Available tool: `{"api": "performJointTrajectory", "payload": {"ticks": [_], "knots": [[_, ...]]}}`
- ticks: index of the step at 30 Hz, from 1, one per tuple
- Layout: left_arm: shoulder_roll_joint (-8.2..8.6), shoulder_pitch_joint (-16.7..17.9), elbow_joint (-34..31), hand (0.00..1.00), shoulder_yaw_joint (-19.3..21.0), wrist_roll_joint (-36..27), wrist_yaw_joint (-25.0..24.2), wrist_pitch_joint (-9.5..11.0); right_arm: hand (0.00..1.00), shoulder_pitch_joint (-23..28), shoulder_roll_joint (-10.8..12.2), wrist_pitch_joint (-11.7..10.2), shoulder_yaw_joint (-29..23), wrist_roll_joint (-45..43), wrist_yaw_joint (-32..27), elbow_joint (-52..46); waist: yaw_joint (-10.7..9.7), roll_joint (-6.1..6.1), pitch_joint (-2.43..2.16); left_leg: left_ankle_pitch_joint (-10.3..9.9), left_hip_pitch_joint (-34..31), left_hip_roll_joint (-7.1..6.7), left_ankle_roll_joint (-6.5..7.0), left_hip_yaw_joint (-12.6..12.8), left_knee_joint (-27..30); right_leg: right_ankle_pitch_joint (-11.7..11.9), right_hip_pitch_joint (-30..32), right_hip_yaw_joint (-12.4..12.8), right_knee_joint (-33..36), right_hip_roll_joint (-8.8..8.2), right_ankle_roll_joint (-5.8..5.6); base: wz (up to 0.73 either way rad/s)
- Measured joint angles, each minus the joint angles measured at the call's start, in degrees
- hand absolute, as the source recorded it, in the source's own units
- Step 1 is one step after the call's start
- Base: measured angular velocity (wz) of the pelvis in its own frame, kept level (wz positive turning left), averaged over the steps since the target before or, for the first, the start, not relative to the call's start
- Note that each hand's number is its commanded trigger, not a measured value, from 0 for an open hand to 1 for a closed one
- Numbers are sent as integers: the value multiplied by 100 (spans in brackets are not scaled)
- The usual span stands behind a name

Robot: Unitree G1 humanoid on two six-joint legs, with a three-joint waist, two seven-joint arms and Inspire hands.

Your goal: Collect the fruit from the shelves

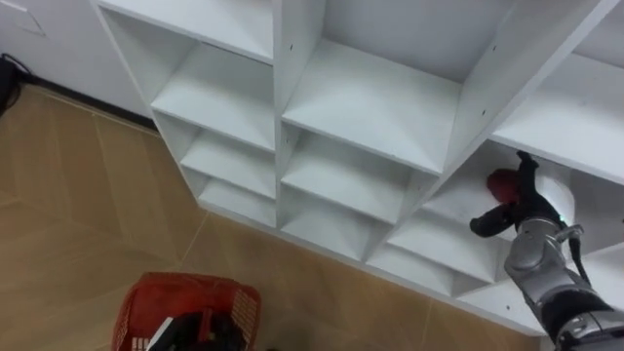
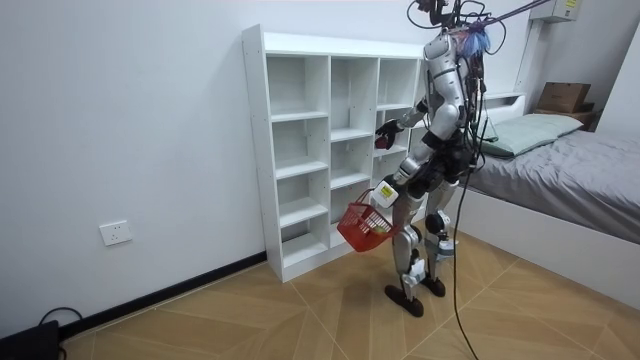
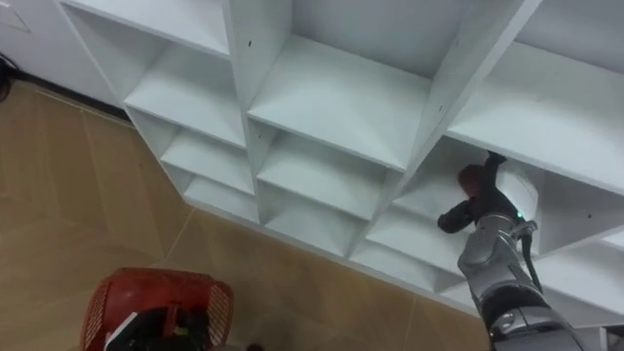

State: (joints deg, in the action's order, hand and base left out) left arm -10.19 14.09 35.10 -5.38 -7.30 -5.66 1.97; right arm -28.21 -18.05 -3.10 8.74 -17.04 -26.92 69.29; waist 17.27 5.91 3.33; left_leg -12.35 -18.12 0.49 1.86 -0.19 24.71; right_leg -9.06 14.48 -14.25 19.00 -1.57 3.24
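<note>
The robot is standing on a tan wood-plank floor, facing a tall white open-shelved closet. A grey-covered bed is lying behind it in the room view.

A red plastic mesh basket is hanging low at the robot's left side beneath the left robot hand. How that hand is holding it cannot be told. The dark thing seen over the basket is that hand.

The right robot hand is reaching into a mid-height compartment in the closet's right-hand column. A small round red fruit is sitting in that compartment, directly at this hand. The hand's dark fingers are open round the fruit, bracketing it above and below, so the hand is spread rather than closed on it. Whether the fruit is resting on the shelf board or is already clear of it cannot be told.

Assessment: the grasp appears to be the step in hand.

- **Fruit and nearer hand:** the fruit is round and has no long axis to align with. The right robot hand is plainly the nearer, being directly at it.
- **Relation governing the next move:** the basket is lying down and to the left of the fruit, well apart.
- **Risk:** the withdrawal will likely need to come straight out toward the robot first, because an upright divider is standing just to the left of the compartment.
</note>
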Motion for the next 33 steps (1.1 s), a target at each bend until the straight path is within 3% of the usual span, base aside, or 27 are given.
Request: {"api": "performJointTrajectory", "payload": {"ticks": [4, 11, 27, 33], "knots": [[-8, -34, 4, 100, -124, -74, -7, -46, 0, -1, -109, 11, -123, -32, -51, 0, -5, -65, -8, 8, -38, -2, 8, 28, -3, -6, 48, -6, 95, -22, -4, 2], [7, -310, 308, 100, -452, -117, -9, -52, 0, -149, -240, -25, -169, -150, -388, -1, -297, -90, -6, 77, -233, -85, 17, -42, -9, -111, 289, -104, 305, -137, 2, 9], [-36, -705, 551, 100, -625, -210, 4, -164, 0, -573, -275, -47, -337, -141, -545, -34, -438, -83, -1, 99, -664, -93, 30, 3, 17, -114, 790, -166, 413, -204, 7, 0], [-44, -838, 680, 100, -635, -210, 3, -180, 0, -643, -276, 31, -329, -119, -548, -34, -409, -66, 13, 123, -742, -112, 68, 141, -11, -115, 942, -148, 492, -264, 5, -8]]}}
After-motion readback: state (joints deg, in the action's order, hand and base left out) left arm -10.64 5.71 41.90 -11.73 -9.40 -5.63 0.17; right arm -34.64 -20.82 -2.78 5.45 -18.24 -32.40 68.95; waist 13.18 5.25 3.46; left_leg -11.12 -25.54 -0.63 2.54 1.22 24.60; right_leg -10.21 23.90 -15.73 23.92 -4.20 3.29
